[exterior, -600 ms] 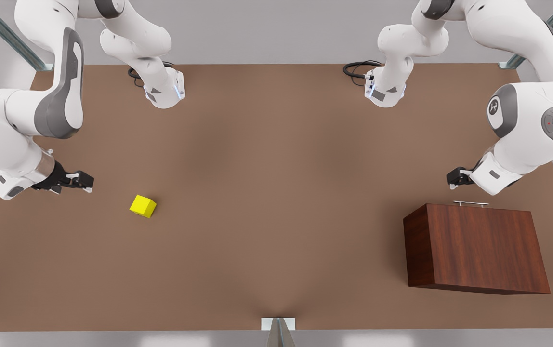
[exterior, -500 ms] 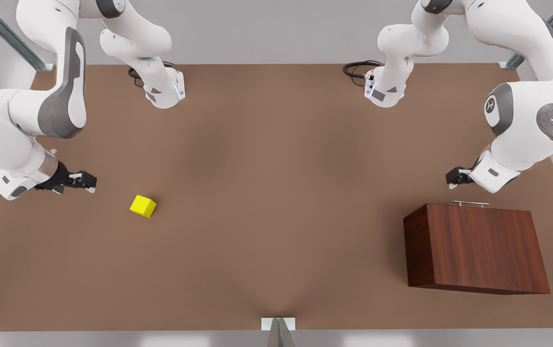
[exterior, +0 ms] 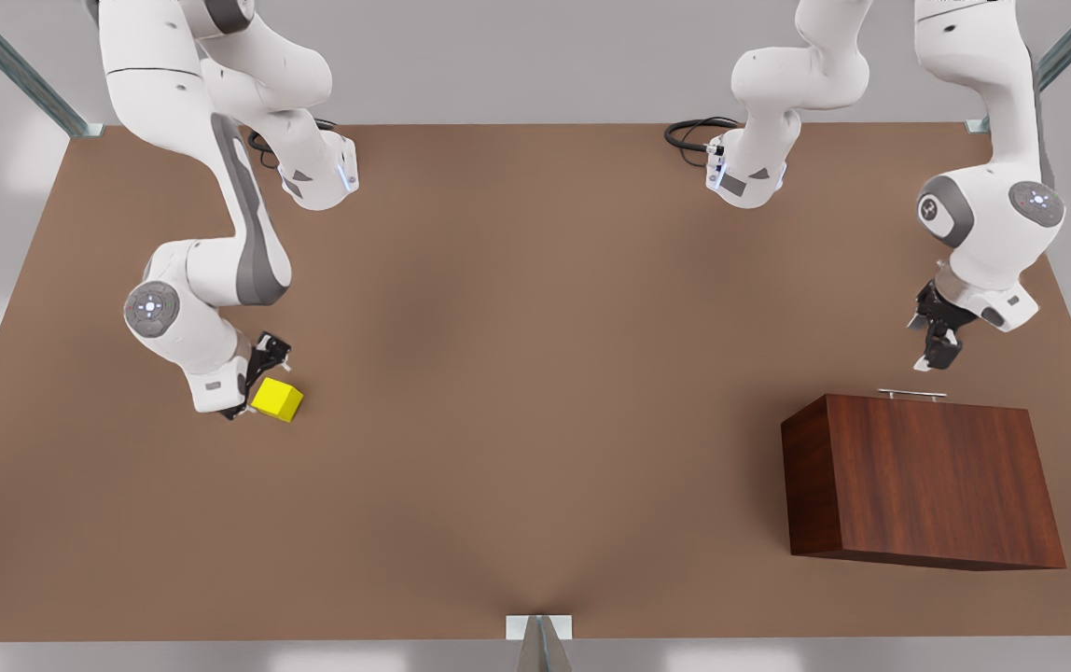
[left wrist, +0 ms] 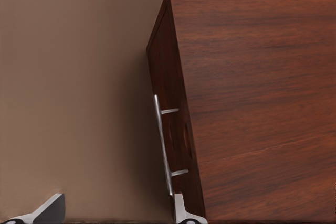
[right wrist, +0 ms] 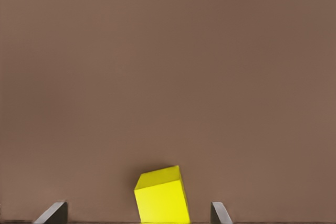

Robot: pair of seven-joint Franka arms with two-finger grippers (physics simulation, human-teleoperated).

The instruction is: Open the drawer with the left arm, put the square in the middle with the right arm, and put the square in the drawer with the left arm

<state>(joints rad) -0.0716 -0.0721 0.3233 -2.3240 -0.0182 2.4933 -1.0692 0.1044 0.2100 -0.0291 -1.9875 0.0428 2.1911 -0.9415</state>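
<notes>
The square (exterior: 277,399) is a small yellow cube lying on the brown table at the front view's left. My right gripper (exterior: 262,371) hangs just beside and over it, open. In the right wrist view the square (right wrist: 160,194) sits between the two spread fingertips (right wrist: 53,213), nearer one of them and touching neither. The drawer (left wrist: 169,103) is shut in the wooden cabinet (exterior: 923,481) at the front view's right; its silver handle (exterior: 911,394) faces the back. My left gripper (exterior: 935,350) is open a little behind and above the handle (left wrist: 165,145).
The middle (exterior: 535,355) of the brown tabletop lies bare between the square and the cabinet. Both arm bases (exterior: 745,177) stand at the table's back edge. A small metal bracket (exterior: 538,627) sits at the front edge.
My right arm has swung in from the table's left edge, bringing its gripper to the square. My left gripper has turned and shifted right, now pointing down toward the handle. Square and cabinet have not moved.
</notes>
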